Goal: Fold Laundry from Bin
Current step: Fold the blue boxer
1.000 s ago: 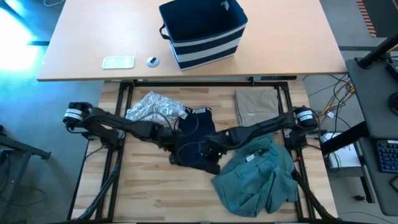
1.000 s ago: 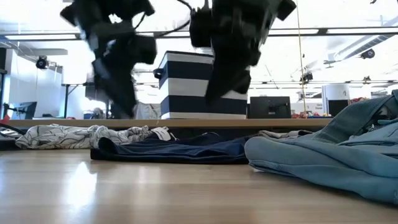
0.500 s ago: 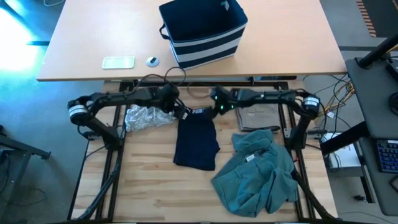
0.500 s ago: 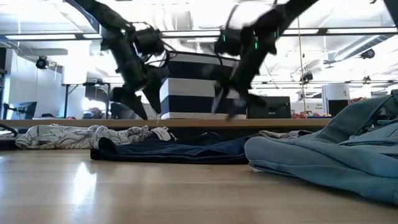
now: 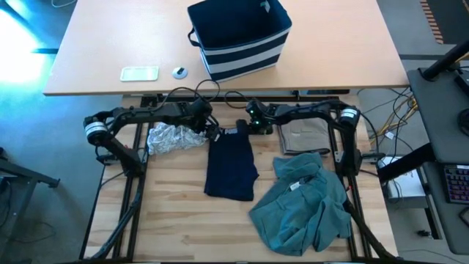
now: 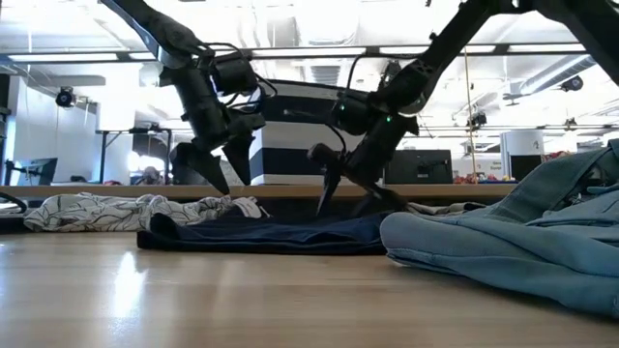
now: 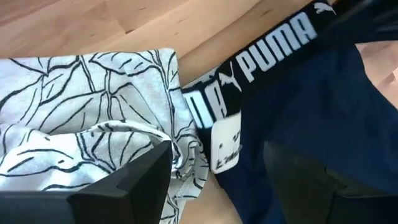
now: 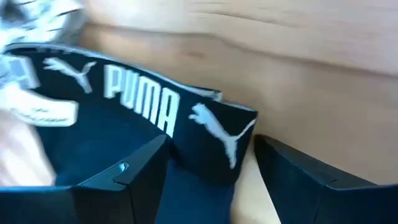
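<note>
The dark navy garment (image 5: 231,163) lies flat on the near table, its white-printed waistband (image 5: 231,132) at the far end. My left gripper (image 5: 212,132) stands open over the waistband's left corner (image 7: 214,106), with a white label (image 7: 225,144) between its fingers. My right gripper (image 5: 246,130) stands open over the waistband's right corner (image 8: 219,132), low above the cloth in the low view (image 6: 350,201). Whether either gripper touches the cloth does not show. The grey-white patterned garment (image 5: 172,137) lies bunched at the left. The bin (image 5: 240,37) stands on the far table.
A folded tan garment (image 5: 302,128) lies right of the waistband. The crumpled teal-green garment (image 5: 304,205) fills the near right. A flat white object (image 5: 139,73) and a small round one (image 5: 179,72) lie on the far table, left of the bin.
Both grippers have swung from over the middle of the navy garment toward the table's far edge, to its waistband. The left one has then kept still. The right one has sunk lower over the waistband's right corner. The navy garment now lies uncovered and flat.
</note>
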Robot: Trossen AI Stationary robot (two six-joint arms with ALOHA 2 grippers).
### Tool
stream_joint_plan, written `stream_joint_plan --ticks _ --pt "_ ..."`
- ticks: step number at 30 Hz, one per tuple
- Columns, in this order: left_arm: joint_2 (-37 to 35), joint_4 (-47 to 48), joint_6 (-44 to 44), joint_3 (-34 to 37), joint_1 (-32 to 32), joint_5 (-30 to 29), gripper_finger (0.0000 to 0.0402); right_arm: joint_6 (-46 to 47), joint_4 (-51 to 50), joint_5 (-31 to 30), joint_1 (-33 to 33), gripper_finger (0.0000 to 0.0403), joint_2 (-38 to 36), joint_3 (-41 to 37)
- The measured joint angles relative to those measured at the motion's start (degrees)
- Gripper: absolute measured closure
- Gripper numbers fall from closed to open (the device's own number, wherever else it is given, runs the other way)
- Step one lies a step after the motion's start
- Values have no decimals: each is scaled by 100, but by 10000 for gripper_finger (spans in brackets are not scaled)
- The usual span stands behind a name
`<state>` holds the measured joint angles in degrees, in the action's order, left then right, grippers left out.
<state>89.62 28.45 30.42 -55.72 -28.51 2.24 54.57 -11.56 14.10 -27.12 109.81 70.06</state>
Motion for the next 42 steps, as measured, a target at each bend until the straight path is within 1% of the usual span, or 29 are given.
stream_joint_plan --ticks 4,7,9,10,12,15,16,18,20,22,25,28,31,34,37,42 --pt "0 -10 4 0 0 -3 164 94 30 -15 -8 167 124 11" --pt "0 -13 4 0 0 -13 164 -43 45 -76 -4 169 152 13" --pt "0 -13 5 0 1 -15 164 -158 29 -215 3 184 140 13" --pt "0 -13 4 0 3 -15 164 -214 18 -231 1 200 135 9" --pt "-21 -9 4 4 7 -15 164 -403 -11 -255 -3 248 125 1" --pt "-118 -9 -36 6 7 -15 164 -809 -9 -306 -1 348 80 -7" --pt "-170 -15 -51 23 7 -15 164 -1004 29 -325 22 370 41 -7" --pt "-312 -22 -106 82 11 -15 164 -1488 -35 -370 94 381 -105 -17" --pt "-480 -142 -172 220 22 -6 164 -1986 -52 -408 216 387 -328 -34" --pt "-670 -433 -281 454 47 145 164 -2378 -29 -419 342 390 -588 -95" --pt "-938 -1209 -461 933 74 725 164 -2755 -50 -606 491 391 -892 -285" --pt "-1093 -2034 -387 1375 76 1225 164 -2710 -305 -669 576 392 -1118 -527" --pt "-1012 -2490 -129 1534 92 1272 164 -2407 -742 -657 654 391 -1255 -856" --pt "-693 -2610 -97 1400 143 1279 164 -2084 -792 -665 753 383 -1400 -1238" --pt "-195 -2597 -57 981 147 1488 164 -1657 -673 -631 774 365 -1514 -1402" --pt "843 -2014 85 81 124 1536 164 -1463 -667 -629 760 305 -1590 -1426"
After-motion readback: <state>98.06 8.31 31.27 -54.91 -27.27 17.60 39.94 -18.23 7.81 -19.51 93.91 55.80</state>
